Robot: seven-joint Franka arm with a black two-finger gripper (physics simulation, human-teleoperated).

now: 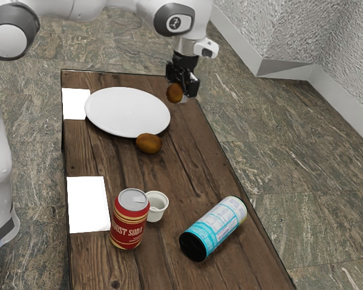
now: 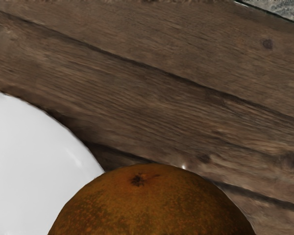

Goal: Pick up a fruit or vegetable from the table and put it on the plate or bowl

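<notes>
A brown fruit (image 1: 174, 93) is held clamped in the end effector (image 1: 180, 89) above the surface (image 1: 187, 175), just beside the white plate (image 1: 127, 112); a shift over the plate is judged needed before release.

Bright, even light.
The plate (image 1: 118, 115) is washed near-white; faint shade is cast under the kiwi (image 1: 149, 143) at its five o'clock.

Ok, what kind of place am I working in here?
Likely a simulated home room, perhaps a dining or living area: a wooden table set with a white plate and a soda can, on a stone floor beside a white textured wall.
</notes>
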